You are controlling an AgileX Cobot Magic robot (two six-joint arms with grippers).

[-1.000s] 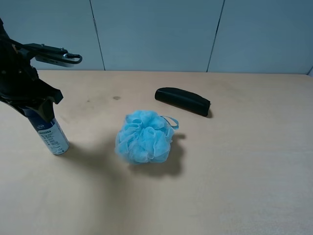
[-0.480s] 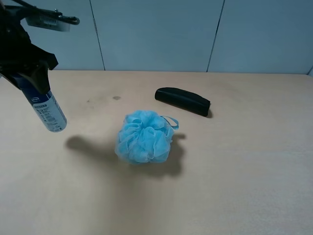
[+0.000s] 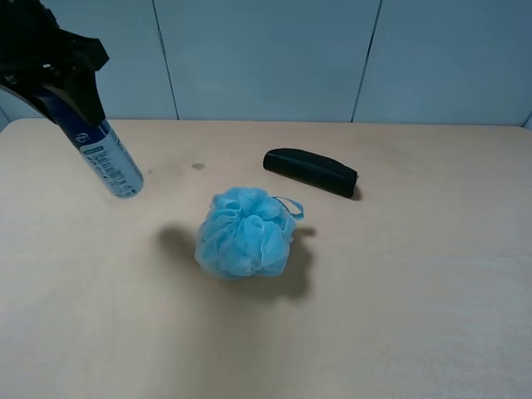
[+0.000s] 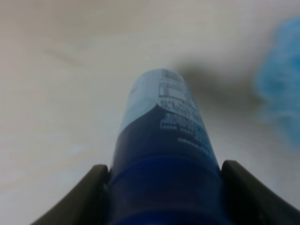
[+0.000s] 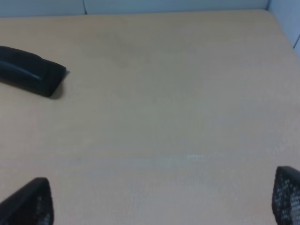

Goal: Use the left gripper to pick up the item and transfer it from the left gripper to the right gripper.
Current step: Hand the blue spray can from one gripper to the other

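I find the left gripper (image 3: 68,83) clamped on the item (image 3: 106,156), held aloft left of the bath puff (image 3: 245,233). Its long axis is tilted, base toward the puff. The right gripper (image 5: 157,201) is open, empty and farther off.

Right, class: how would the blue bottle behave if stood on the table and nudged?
The bottle looks rigid: straight though gripped only at its top by the left end effector. Slim and tall, it would probably tip easily; being round, it would likely roll once down.
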